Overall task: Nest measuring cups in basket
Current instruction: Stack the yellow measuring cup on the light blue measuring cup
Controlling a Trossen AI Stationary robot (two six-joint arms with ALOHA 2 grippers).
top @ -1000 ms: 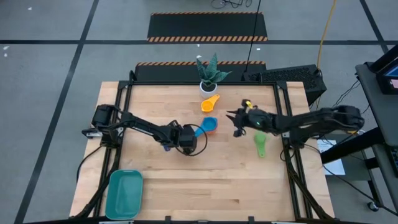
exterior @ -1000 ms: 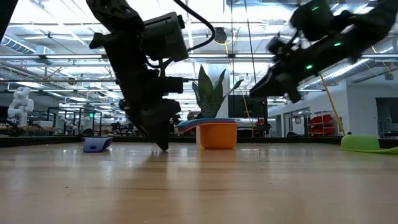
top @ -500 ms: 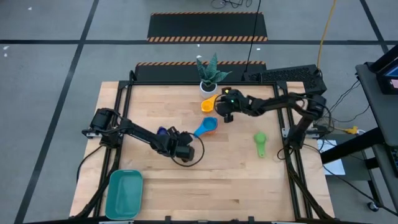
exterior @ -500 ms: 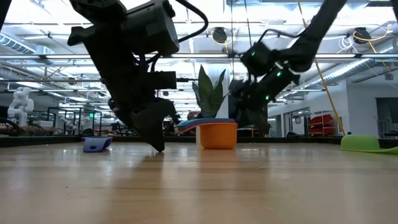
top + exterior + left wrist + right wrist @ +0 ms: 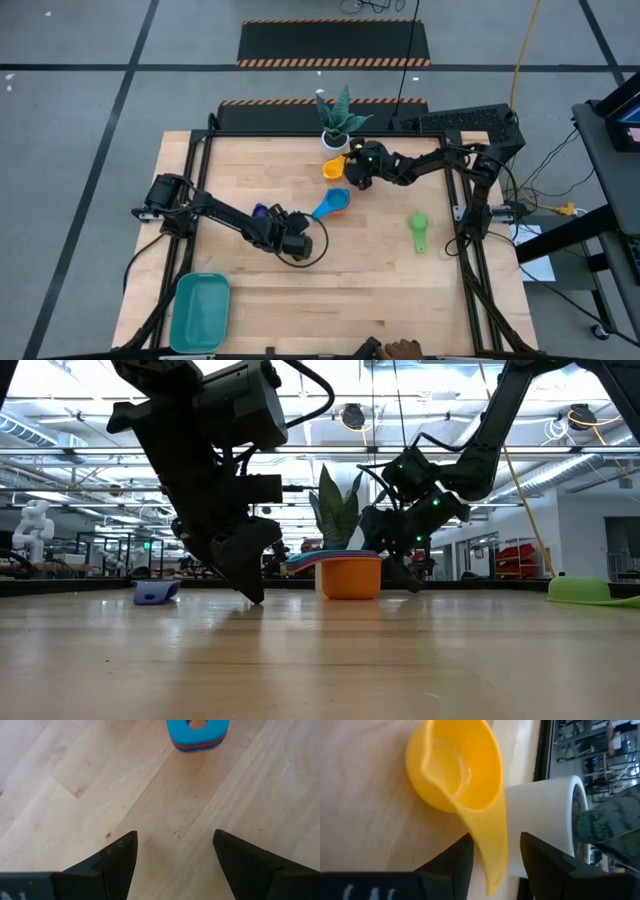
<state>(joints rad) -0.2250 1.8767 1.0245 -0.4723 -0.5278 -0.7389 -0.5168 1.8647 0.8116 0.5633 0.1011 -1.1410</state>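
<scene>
Measuring cups in view: one yellow cup (image 5: 337, 164), one green cup (image 5: 418, 230), one navy cup (image 5: 260, 212), and one stack (image 5: 334, 203) with light blue over orange. One teal basket (image 5: 199, 311). One potted plant (image 5: 338, 122). Two arms.

Your right gripper (image 5: 352, 172) sits at the yellow cup (image 5: 336, 166) beside the potted plant (image 5: 338, 122). Your left gripper (image 5: 296, 238) is near the stacked cups (image 5: 334, 203). Green cup (image 5: 419, 231) lies apart; basket (image 5: 199, 311) at near-left corner.
</scene>
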